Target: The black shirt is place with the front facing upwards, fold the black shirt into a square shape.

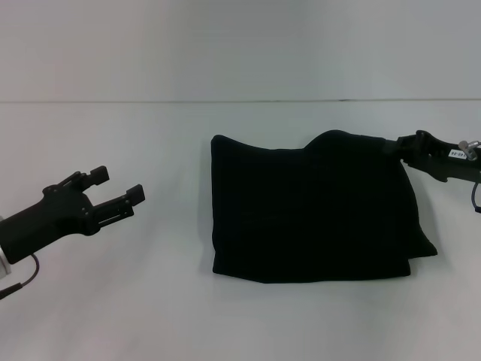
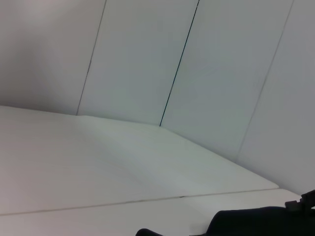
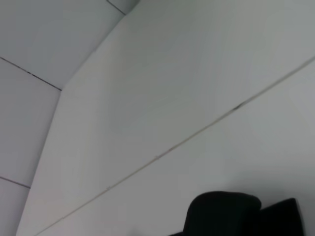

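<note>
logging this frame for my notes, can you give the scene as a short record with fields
item: black shirt, folded into a compact, roughly rectangular bundle, no lettering showing
surface: white table
shirt edges: far right corner raised; a bit of cloth sticks out at the near right
left gripper: off the shirt to its left, above the table, fingers open, holding nothing
right gripper: at the shirt's raised far right corner
fold status: not yet a neat square

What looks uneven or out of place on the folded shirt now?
The black shirt is not yet a neat square: its far right corner bulges up at the right tool, and a flap sticks out at the near right. The left tool is open, apart.
</note>
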Tool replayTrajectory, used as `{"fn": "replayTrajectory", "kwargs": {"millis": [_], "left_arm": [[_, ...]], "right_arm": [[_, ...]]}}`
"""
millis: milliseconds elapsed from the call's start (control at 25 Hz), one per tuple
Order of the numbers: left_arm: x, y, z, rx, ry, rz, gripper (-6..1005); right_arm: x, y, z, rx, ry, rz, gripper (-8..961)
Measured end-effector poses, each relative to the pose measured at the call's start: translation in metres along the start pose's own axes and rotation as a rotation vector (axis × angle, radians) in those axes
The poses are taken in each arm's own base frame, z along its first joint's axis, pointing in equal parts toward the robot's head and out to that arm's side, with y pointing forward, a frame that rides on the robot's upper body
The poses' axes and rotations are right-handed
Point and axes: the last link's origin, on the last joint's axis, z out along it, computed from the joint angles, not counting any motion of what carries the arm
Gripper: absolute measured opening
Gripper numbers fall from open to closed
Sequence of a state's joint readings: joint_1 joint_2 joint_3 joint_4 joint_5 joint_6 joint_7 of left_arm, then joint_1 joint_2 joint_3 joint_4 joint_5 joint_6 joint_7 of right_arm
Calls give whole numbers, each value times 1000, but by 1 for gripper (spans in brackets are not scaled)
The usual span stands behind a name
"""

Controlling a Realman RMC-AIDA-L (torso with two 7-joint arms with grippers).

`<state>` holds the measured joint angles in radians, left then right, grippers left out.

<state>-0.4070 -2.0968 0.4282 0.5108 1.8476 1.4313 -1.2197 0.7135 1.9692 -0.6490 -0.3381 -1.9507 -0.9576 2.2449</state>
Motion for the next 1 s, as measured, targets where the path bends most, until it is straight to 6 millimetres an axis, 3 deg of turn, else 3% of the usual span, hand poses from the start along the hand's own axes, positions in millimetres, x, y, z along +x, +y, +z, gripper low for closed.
{"fn": "replayTrajectory", "kwargs": {"millis": [360,600,1000], "left_arm": [[-3,1,0,-4,-3,-12,916],[-2,1,0,-3,-3,-13,915],[-3,0,0,-4,-6,-20,913]], "right_arm": [[-7,17,1,-75,-35,-105,7],[-6,17,1,-81,-40,-148,7],[6,-21,-11,54,-72,-70,6]]}}
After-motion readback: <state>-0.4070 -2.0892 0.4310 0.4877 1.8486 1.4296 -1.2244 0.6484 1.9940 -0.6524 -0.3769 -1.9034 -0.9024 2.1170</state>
